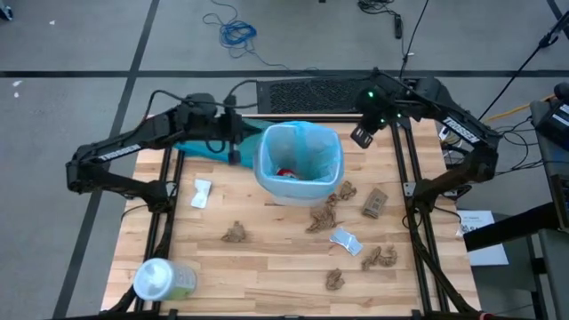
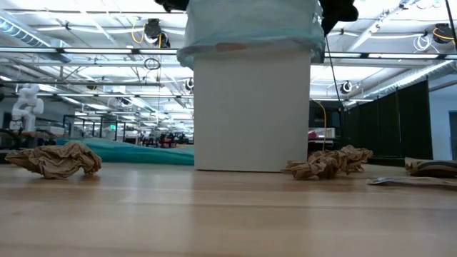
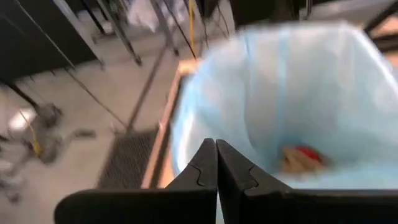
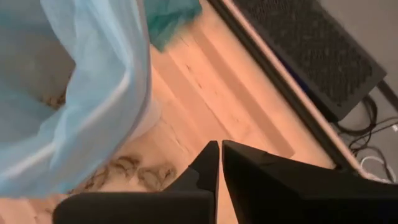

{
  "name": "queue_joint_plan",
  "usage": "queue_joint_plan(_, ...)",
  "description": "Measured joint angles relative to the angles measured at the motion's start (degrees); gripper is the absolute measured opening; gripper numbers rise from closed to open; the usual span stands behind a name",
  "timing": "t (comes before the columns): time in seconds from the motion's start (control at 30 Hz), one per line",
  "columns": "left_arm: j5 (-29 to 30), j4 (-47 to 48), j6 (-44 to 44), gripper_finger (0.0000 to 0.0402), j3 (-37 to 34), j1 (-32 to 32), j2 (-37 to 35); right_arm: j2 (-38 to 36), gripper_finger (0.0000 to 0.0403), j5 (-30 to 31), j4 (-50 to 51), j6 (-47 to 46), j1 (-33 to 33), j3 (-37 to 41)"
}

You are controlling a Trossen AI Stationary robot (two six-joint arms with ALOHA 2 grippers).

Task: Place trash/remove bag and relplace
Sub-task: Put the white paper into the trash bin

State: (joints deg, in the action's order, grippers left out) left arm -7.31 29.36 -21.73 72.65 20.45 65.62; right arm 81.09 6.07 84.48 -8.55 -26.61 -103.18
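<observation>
A white bin (image 1: 298, 182) stands at the table's far middle, lined with the pale-blue bag (image 1: 300, 147), whose edge is folded over the rim (image 2: 250, 39). A red bottle (image 3: 305, 152) and brown paper lie inside. Several crumpled brown wads (image 1: 324, 213) and white scraps (image 1: 345, 240) of trash lie on the wood. My left gripper (image 1: 238, 149) hovers shut just left of the bin's rim, nothing between its fingers (image 3: 216, 163). My right gripper (image 1: 363, 135) hangs shut to the bin's far right, pointing down at bare wood (image 4: 221, 163).
A teal bag (image 1: 200, 147) lies flat under my left arm, left of the bin. A pale-green container with a white lid (image 1: 163, 280) lies at the near left corner. A white scrap (image 1: 202, 193) lies near left of the bin. A black grille (image 1: 311, 93) borders the far edge.
</observation>
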Motion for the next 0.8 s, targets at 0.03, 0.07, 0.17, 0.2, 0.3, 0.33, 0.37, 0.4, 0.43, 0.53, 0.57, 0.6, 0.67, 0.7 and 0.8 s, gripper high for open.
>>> queue_joint_plan(0.03,-0.1,0.9,0.9,0.0001,-0.4,-0.3,-1.1,-0.8,0.0006,0.0,0.0,-0.6,0.7,1.4)
queue_joint_plan(0.07,-0.1,0.9,1.9,0.0001,-1.2,-0.4,-2.2,-1.6,0.0003,0.0,-0.1,-1.3,1.5,2.8)
queue_joint_plan(0.17,1.9,6.7,5.9,0.0001,-3.8,-0.6,-5.9,-4.2,0.0002,0.0,-1.4,-3.9,4.2,7.5)
queue_joint_plan(0.2,3.5,8.8,7.2,0.0000,-4.6,-0.6,-6.6,-5.1,0.0002,0.2,-2.2,-4.6,5.1,9.1)
queue_joint_plan(0.3,7.0,15.9,13.1,0.0000,-6.5,-0.8,-8.0,-7.8,0.0001,0.3,-5.2,-6.4,7.7,13.7)
queue_joint_plan(0.33,7.8,18.8,15.3,0.0000,-6.9,-0.9,-8.2,-8.6,0.0001,0.3,-6.0,-7.2,8.5,15.0)
queue_joint_plan(0.37,8.8,21.3,17.5,0.0000,-7.1,-1.0,-8.2,-9.2,0.0001,0.3,-6.9,-7.8,9.2,16.0)
queue_joint_plan(0.4,9.6,23.3,19.6,0.0000,-7.3,-1.0,-8.1,-9.7,0.0001,0.3,-7.7,-8.4,9.8,16.8)
queue_joint_plan(0.43,10.1,25.4,21.9,0.0000,-7.6,-1.0,-8.0,-10.1,0.0001,0.3,-8.3,-9.1,10.5,17.4)
queue_joint_plan(0.53,11.8,30.4,28.1,0.0000,-9.3,-1.1,-6.8,-10.7,0.0001,1.4,-9.8,-9.9,12.7,18.2)
queue_joint_plan(0.57,12.6,31.3,30.1,0.0000,-10.3,-1.1,-6.3,-10.8,0.0001,1.9,-10.1,-9.9,13.3,18.2)
queue_joint_plan(0.6,13.4,32.6,32.2,0.0000,-11.3,-1.1,-5.8,-10.8,0.0001,1.9,-10.2,-9.9,13.8,18.2)
queue_joint_plan(0.67,14.3,34.7,37.3,0.0000,-13.4,-1.4,-4.8,-10.8,0.0001,1.9,-11.0,-9.9,14.6,18.2)
queue_joint_plan(0.7,14.3,35.3,39.8,0.0000,-14.5,-1.4,-4.1,-10.8,0.0001,1.9,-11.3,-9.9,15.0,18.2)
queue_joint_plan(0.8,14.3,37.4,46.8,0.0000,-18.3,-1.8,-1.0,-10.7,0.0000,2.0,-12.0,-9.9,15.8,18.2)
